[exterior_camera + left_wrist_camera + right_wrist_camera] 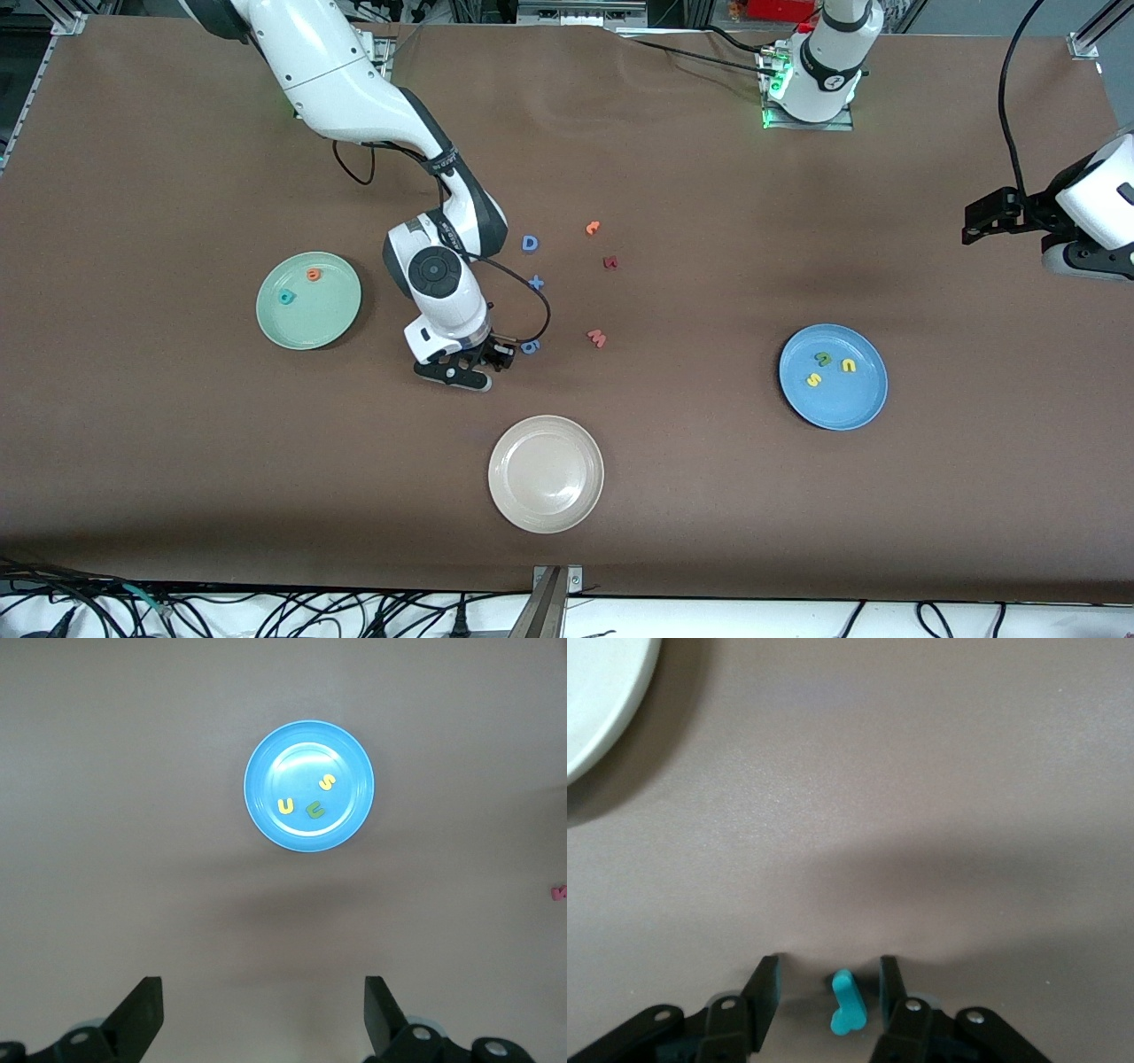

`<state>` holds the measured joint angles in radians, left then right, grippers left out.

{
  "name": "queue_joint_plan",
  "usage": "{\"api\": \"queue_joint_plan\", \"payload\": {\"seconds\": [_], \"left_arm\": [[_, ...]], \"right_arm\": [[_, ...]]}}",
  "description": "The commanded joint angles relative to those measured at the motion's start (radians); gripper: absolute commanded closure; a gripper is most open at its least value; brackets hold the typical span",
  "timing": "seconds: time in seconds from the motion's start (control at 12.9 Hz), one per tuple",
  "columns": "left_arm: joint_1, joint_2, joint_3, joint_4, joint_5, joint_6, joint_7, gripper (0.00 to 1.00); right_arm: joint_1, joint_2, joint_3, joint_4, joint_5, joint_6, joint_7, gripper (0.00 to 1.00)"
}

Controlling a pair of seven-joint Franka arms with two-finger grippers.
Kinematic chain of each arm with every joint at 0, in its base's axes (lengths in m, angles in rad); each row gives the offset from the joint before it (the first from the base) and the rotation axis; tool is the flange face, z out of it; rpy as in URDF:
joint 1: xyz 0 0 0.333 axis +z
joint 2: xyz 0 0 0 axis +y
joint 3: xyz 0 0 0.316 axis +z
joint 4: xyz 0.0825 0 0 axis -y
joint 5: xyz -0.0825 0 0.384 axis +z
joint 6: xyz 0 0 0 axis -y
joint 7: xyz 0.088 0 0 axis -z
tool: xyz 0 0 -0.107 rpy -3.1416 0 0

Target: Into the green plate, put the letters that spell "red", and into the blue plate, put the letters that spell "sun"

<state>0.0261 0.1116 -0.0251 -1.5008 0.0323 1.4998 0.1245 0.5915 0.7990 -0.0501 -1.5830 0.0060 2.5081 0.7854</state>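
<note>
In the front view, the green plate (308,300) already holds the orange "e" (314,275) and the teal "d" (285,297). The right gripper (483,363) is low between this plate and the beige plate (546,474).

In the left wrist view, the left gripper (263,1019) waits wide open and empty; the blue plate (309,786) holds the yellow "s" (327,781), the yellow "u" (286,805) and the green letter (314,810).

In the right wrist view, the half-open jaws stand around the slim teal "r" (847,1012), apparently ready to close; whether they touch it is unclear.

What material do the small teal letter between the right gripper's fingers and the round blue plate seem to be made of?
The small teal letter looks like foam: matte, thick, flat-cut edges, no shine. The round blue plate seems to be glossy plastic or glazed ceramic: a pale sheen lies across its middle. The look alone does not say which.
</note>
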Motion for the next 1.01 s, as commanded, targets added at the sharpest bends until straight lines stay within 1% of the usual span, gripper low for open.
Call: {"api": "queue_joint_plan", "payload": {"seconds": [0.0, 0.85, 0.93], "left_arm": [[-0.005, 0.01, 0.008, 0.021, -0.031, 0.0, -0.002, 0.0], [-0.003, 0.01, 0.008, 0.021, -0.029, 0.0, -0.002, 0.0], [-0.003, 0.01, 0.008, 0.021, -0.029, -0.001, -0.002, 0.0]], "right_arm": [[0.005, 0.006, 0.004, -0.006, 0.019, 0.023, 0.011, 0.47], [0.008, -0.007, 0.003, -0.022, 0.009, 0.0, -0.049, 0.47], [0.008, -0.007, 0.003, -0.022, 0.009, 0.0, -0.049, 0.51]]}}
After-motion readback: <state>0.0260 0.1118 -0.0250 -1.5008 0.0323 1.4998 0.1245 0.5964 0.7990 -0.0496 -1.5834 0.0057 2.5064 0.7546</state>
